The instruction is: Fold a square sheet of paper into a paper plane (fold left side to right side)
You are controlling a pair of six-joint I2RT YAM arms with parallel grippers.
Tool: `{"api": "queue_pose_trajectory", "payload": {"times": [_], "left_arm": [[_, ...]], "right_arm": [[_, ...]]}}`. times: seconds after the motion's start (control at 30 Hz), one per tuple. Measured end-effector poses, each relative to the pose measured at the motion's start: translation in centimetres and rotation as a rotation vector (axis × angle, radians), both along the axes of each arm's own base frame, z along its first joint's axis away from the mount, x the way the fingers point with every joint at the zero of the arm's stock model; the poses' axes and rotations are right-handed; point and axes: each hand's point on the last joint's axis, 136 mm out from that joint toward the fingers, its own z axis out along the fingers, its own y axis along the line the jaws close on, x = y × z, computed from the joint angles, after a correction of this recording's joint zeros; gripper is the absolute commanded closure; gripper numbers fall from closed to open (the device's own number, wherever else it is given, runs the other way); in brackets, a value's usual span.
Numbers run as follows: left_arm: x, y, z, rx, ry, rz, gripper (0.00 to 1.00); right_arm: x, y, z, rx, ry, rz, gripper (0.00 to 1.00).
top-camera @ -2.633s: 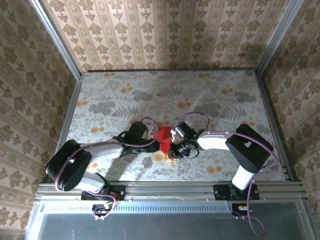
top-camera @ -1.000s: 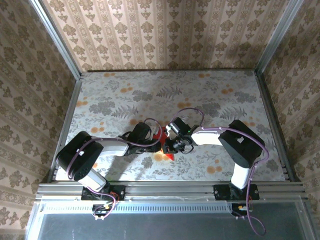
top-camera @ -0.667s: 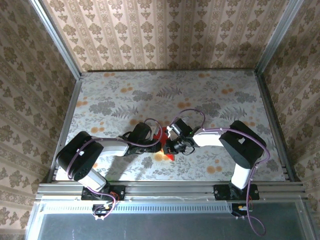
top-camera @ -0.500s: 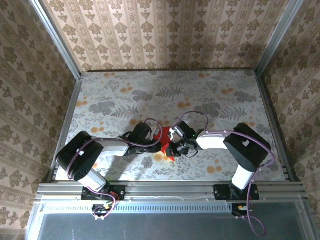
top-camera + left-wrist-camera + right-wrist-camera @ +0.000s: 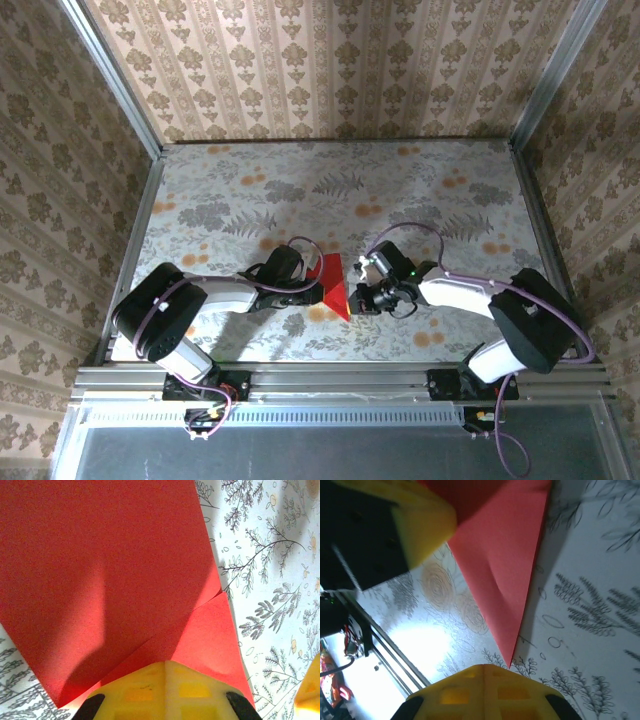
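One diagonal fold showed in the paper (image 5: 334, 288); most folding remained. The left gripper (image 5: 165, 666) pinched its edge; the right gripper (image 5: 484, 669) sat clenched, empty, just beside.

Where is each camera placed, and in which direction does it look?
Top external: above and behind the bases, facing down on the table; shows both arms, left gripper and right gripper either side of the red paper.
Left wrist: on the left wrist, facing along its shut fingers onto the paper.
Right wrist: on the right wrist, its shut fingers at the paper's tip.
Shared: both wrist views see the paper.
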Motion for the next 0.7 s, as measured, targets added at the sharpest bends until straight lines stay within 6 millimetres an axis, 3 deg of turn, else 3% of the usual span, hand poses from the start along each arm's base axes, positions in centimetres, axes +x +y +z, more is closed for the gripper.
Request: {"api": "queue_pose_trajectory", "payload": {"times": [0.17, 0.37, 0.53, 0.7], "left_arm": [[0.0, -0.3, 0.9, -0.018, 0.001, 0.007, 0.93], [1.3, -1.1, 4.6, -0.079, -0.067, 0.011, 0.72], [2.4, 0.1, 6.3, -0.089, -0.104, 0.050, 0.60], [3.7, 1.9, 6.9, -0.085, -0.115, 0.113, 0.57]], "right_arm": [[1.8, -1.5, 0.3, -0.012, -0.052, -0.003, 0.70], [3.4, -1.1, 1.4, 0.019, -0.144, 0.037, 0.58], [4.0, -0.2, 0.7, 0.056, -0.150, 0.056, 0.56], [4.6, 0.7, -0.2, 0.083, -0.151, 0.065, 0.58]]}}
